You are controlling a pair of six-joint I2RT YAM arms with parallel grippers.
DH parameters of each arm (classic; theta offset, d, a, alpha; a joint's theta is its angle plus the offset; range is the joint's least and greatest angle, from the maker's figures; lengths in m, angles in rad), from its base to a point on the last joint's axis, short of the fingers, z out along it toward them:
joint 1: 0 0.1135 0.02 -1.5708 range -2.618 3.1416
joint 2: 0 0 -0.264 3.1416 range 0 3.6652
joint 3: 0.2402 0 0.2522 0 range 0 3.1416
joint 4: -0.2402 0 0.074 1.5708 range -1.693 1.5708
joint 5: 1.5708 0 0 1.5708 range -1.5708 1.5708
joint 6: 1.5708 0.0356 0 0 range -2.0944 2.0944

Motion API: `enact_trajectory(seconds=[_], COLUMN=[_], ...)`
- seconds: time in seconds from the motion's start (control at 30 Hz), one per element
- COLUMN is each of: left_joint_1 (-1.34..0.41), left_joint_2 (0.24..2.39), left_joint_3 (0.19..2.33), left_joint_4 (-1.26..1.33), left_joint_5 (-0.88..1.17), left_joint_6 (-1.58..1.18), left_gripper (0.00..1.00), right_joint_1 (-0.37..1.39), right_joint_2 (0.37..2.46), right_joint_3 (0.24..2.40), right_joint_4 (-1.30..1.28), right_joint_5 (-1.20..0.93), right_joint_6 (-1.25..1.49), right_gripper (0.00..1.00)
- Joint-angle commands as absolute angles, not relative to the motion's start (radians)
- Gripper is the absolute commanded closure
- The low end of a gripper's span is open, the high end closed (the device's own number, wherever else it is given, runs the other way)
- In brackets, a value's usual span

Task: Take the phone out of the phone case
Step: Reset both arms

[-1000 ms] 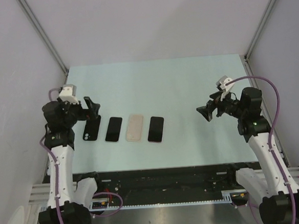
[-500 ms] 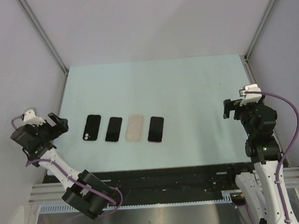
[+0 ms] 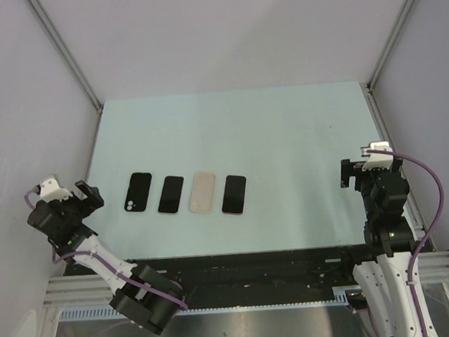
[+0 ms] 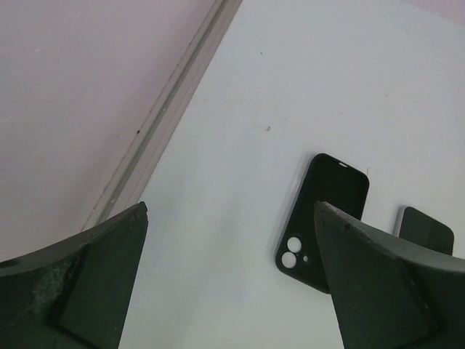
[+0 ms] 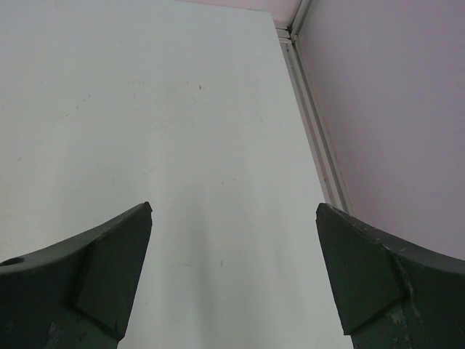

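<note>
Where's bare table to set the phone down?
Bare: the far half of the pale green table behind the row, and the stretch right of the pink-edged black phone. Crowded: the narrow gaps from it to the black camera-cutout case.

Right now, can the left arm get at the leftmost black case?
Probably yes. The left hand is open, beside the black case, with only bare table between them; its camera sees most of the case, partly hidden by a finger.

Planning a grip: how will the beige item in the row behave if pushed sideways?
The beige item lies flat and thin on the smooth table, so it probably slides rather than tips. Its low edges likely offer little to grab.
</note>
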State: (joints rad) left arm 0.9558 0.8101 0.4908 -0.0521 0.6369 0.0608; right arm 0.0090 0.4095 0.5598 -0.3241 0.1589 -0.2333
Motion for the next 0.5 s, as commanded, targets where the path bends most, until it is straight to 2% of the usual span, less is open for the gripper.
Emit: enact_trajectory(seconds=[0.0, 0.2, 0.47], left_joint_1=[1.003, 1.074, 1.085], left_joint_2=[0.842, 0.928, 0.934], left_joint_3=[0.479, 0.492, 0.489], left_joint_4=[0.052, 0.074, 0.078], left_joint_5=[0.667, 0.77, 0.796], left_joint_6=[0.074, 0.038, 0.04], left_gripper=[0.0, 0.0, 0.0], right_joint_1=[0.008, 0.006, 0.008], right_joint_2=[0.4, 0.399, 0.397], right_joint_3=[0.565, 0.565, 0.565], right_joint_4=[-0.288, -0.293, -0.298], right_joint_5=[0.192, 0.193, 0.189], right_joint_6=[-0.244, -0.242, -0.242], right_gripper=[0.0, 0.0, 0.0])
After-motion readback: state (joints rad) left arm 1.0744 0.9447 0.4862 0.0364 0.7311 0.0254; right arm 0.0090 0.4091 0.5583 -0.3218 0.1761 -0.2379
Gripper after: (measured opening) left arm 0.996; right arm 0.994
